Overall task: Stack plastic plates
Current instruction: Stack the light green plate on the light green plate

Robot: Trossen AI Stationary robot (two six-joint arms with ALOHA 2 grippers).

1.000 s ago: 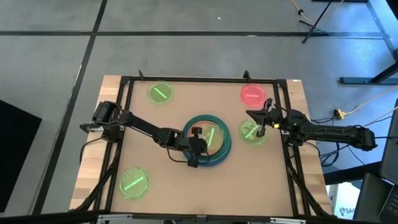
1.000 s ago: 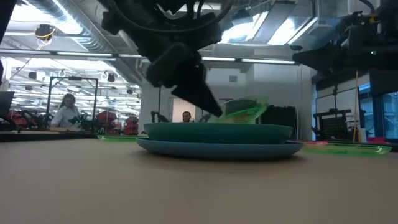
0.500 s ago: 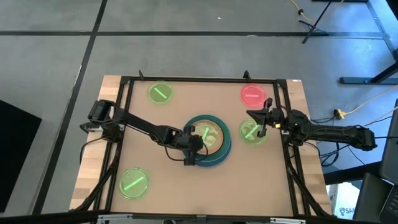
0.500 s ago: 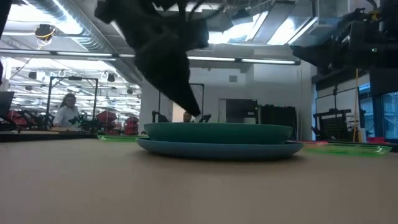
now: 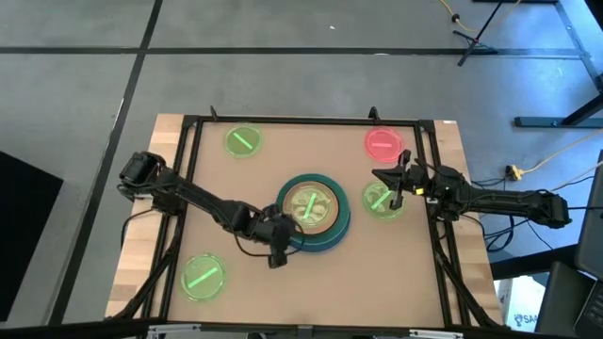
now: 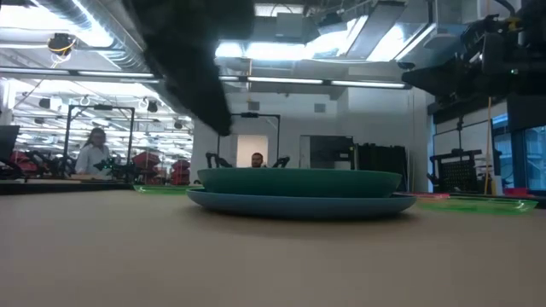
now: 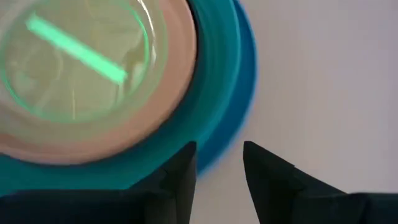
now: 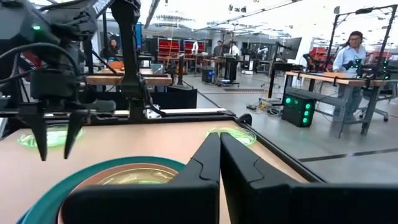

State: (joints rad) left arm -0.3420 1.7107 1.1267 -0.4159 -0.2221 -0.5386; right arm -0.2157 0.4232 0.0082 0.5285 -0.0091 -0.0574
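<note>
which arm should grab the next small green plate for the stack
Probably the left. The right gripper hangs at the green plate beside the stack, fingers shut. The left gripper is open at the stack's near edge, moving toward its own side.

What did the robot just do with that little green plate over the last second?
The left gripper let the small green plate go onto the peach plate in the teal-and-blue stack, then pulled back off the stack's edge toward its own side, fingers open. The right gripper stayed above another green plate. The other green plates and the pink-red plate did not move.
</note>
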